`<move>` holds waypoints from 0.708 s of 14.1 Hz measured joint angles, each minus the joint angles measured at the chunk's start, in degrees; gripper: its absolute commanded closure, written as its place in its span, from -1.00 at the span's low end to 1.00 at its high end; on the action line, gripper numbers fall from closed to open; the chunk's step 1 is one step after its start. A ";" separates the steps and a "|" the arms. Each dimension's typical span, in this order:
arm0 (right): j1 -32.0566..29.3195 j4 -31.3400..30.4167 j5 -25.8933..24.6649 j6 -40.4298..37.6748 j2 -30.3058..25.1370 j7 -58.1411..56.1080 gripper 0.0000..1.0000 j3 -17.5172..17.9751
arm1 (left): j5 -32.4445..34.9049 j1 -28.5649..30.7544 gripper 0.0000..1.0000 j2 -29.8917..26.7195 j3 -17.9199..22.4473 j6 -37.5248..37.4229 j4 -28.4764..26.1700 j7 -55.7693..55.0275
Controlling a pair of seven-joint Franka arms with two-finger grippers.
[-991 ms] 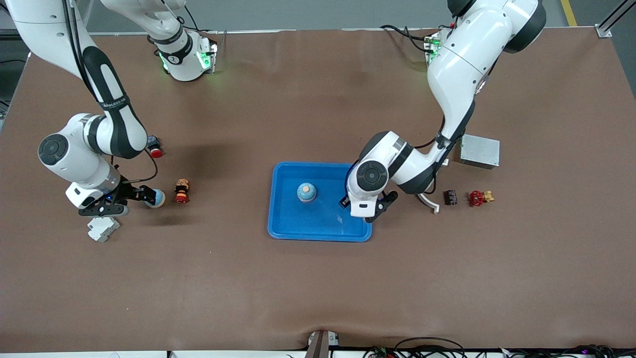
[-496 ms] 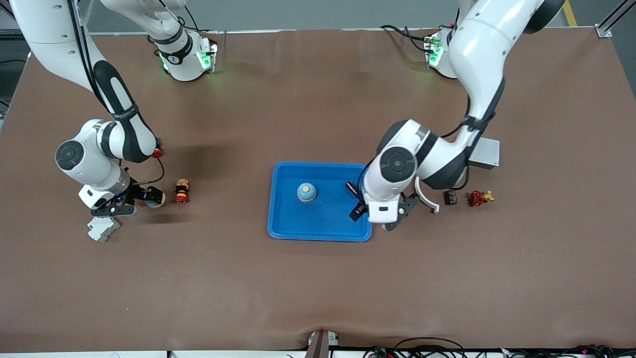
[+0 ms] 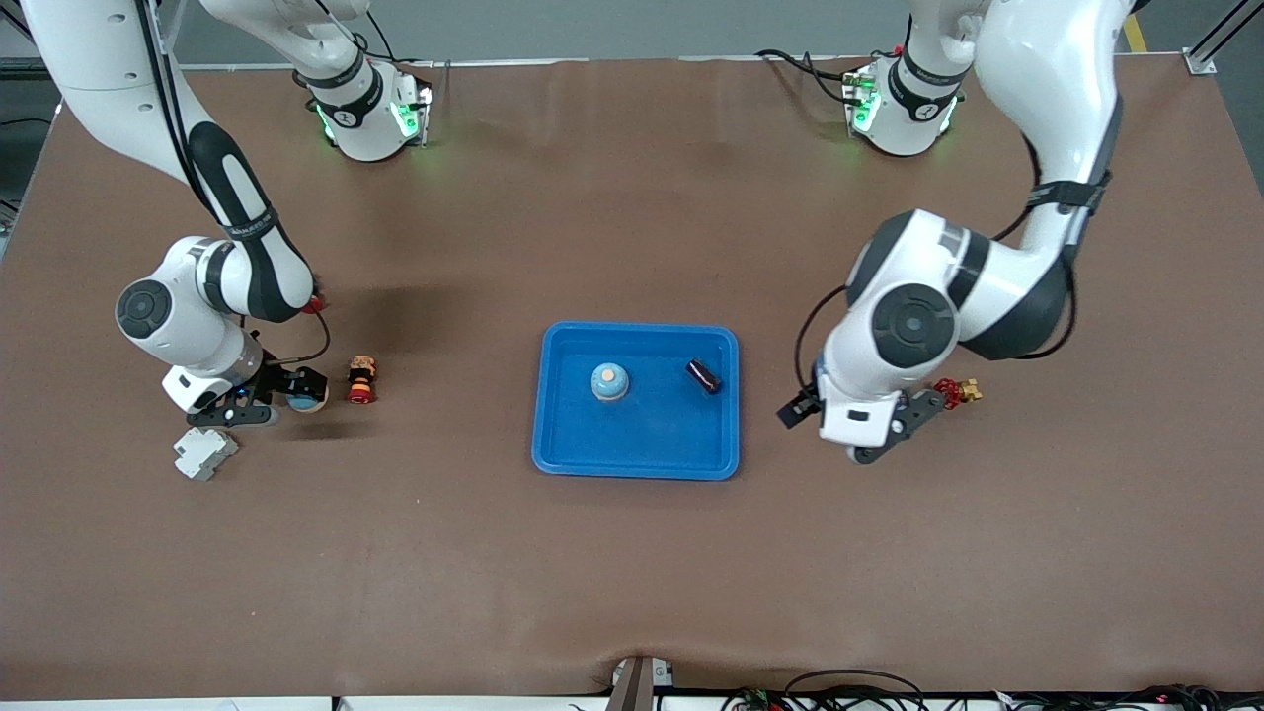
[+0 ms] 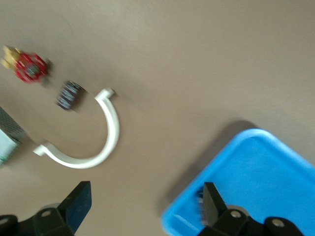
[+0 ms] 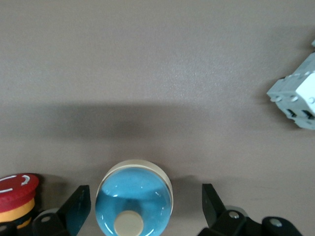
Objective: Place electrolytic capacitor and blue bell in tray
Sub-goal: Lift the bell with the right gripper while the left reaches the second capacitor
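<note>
The blue tray [image 3: 637,460] at mid-bench already holds a blue bell [image 3: 609,381] and a dark capacitor [image 3: 704,375], well apart. A second blue bell [image 5: 134,198] stands directly between the spread fingers of the right pincer [image 3: 269,397], near the right arm's end of the bench, so that arm is much the nearer to it. The left pincer [image 3: 857,427], also spread and empty, hangs over the bare bench just off the tray's edge toward the left arm's end.

The front view looks steeply down from high across the brown table [image 3: 632,573], facing both arm bases. Each wrist view looks straight down from close above. The left wrist and front views share the bright blue shallow plastic tray's [image 4: 275,162] [image 3: 553,434] corner.
</note>
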 measured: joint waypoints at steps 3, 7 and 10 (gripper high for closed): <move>0.00 -0.61 0.02 0.00 0.01 0.00 -1.00 0.03 | 0.00 4.75 -1.00 -1.52 0.00 -3.38 -1.09 9.71; 0.00 -0.65 0.07 0.00 0.01 0.03 0.21 0.10 | 0.00 11.99 -1.00 -6.50 0.00 -3.91 -6.90 24.65; 0.02 -0.26 0.34 -1.07 -0.15 0.03 1.00 0.43 | -0.01 15.03 -1.00 -8.44 -0.01 -1.88 -11.08 33.11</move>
